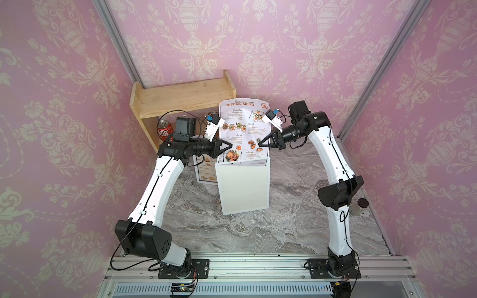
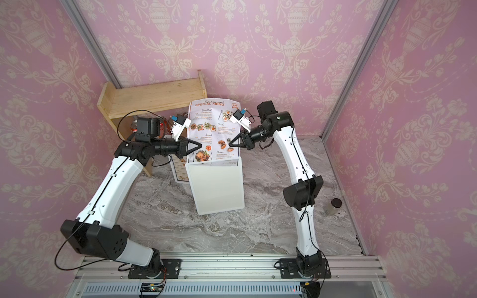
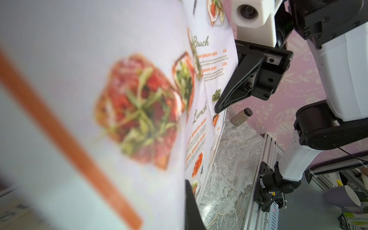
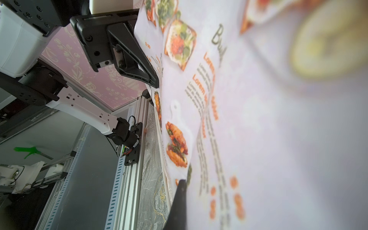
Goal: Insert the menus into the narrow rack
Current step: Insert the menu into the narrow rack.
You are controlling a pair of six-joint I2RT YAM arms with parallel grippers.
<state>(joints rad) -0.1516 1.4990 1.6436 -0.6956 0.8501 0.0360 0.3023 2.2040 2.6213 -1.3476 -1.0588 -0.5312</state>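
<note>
The left claw (image 1: 230, 147) is closed, its black tips pinching the left edge of the Special Menu sheet (image 1: 242, 121). The right claw (image 1: 259, 145) is closed too, on the sheet's right edge at about the same height. The right wrist view shows the left claw (image 4: 155, 83) meeting the paper's edge, and the left wrist view shows the right claw (image 3: 219, 106) doing likewise.

Between them the sheet stands upright with its long axis vertical. Its orange heading is at the top and its printed face is toward the top views. Its bottom edge sits in the mouth of the white rack (image 1: 242, 185), which stands on the marble counter (image 1: 232, 232).

Just left of the rack a second menu (image 1: 206, 171) shows, partly hidden by the left arm; whether it lies flat cannot be told.
</note>
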